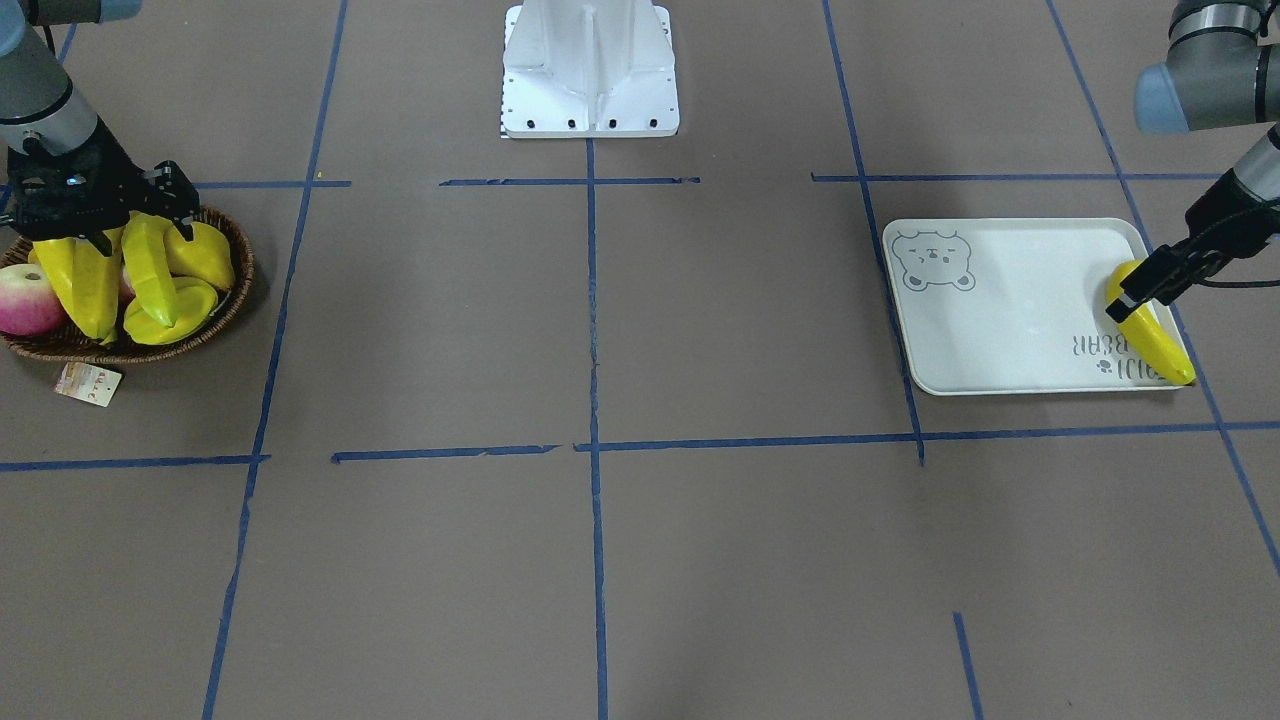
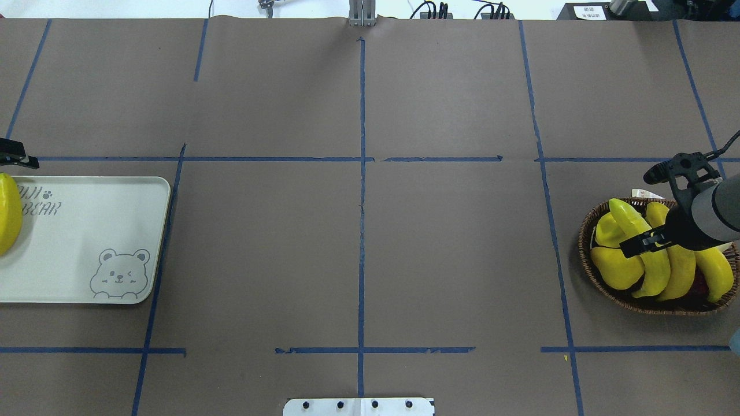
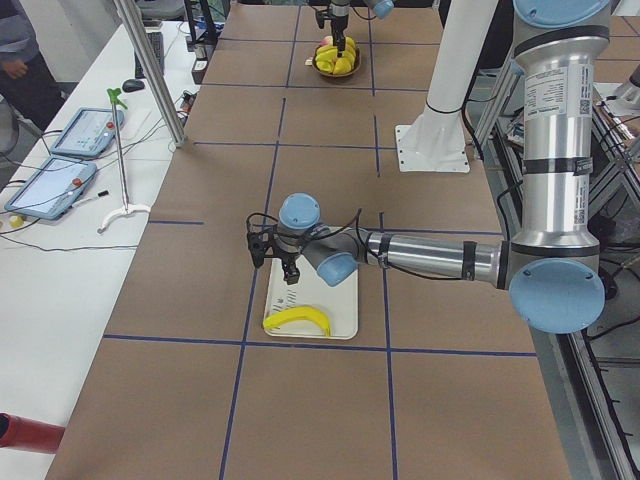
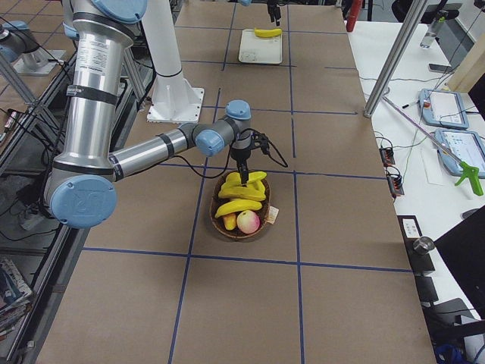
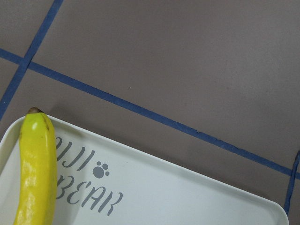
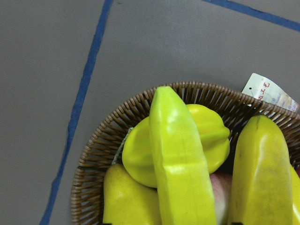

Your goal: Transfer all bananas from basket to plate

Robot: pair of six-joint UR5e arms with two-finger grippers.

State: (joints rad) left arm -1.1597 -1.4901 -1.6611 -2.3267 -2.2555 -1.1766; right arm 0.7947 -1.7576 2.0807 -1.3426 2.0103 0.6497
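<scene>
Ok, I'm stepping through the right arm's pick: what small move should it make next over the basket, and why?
Probably lower slightly and close on the top banana, which lies centred under the wrist camera. The right gripper looks open, straddling it over the basket, nothing gripped yet. Only one banana lies on the plate, so more must go.

One yellow banana (image 1: 1155, 340) flat on off-white bear-print plate (image 1: 1010, 320) edge; three bananas (image 2: 682, 271) piled in wicker basket (image 6: 96, 159).
</scene>
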